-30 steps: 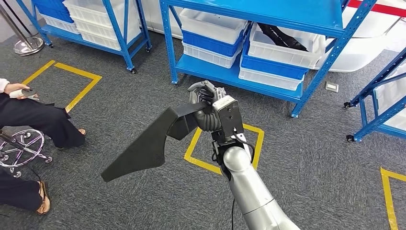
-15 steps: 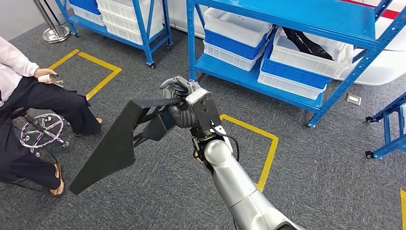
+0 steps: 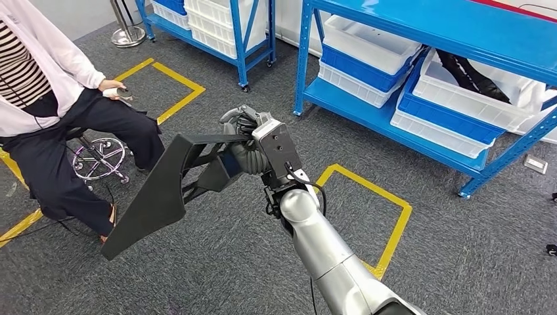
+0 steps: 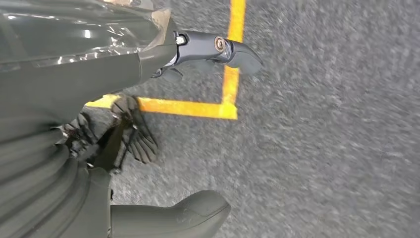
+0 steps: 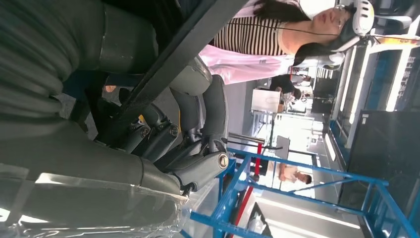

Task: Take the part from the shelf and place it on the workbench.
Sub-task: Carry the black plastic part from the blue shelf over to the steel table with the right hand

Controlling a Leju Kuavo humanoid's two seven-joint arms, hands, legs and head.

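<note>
Grey carpet (image 3: 197,275) with yellow tape lines (image 3: 394,223) covers the floor, and blue shelves (image 3: 407,125) holding white and blue bins (image 3: 368,49) stand along the back. On the left a person (image 3: 46,111) in a striped top and pale jacket sits on a wheeled stool (image 3: 98,157), holding a small device.

Reaching forward from the lower middle, the silver right arm (image 3: 322,249) ends in the right robot hand (image 3: 246,141), whose fingers (image 5: 203,168) are wrapped around a thin bar of the black part (image 3: 157,190). This part is a long, flat, wing-like piece, held in the air above the carpet and slanting down toward the left, well apart from the shelves.

Seen from its wrist camera, the left robot hand (image 4: 148,74) hangs over the carpet near a yellow tape corner, holding nothing, with one dark finger (image 4: 218,47) extended and the thumb (image 4: 173,215) apart from it.
</note>
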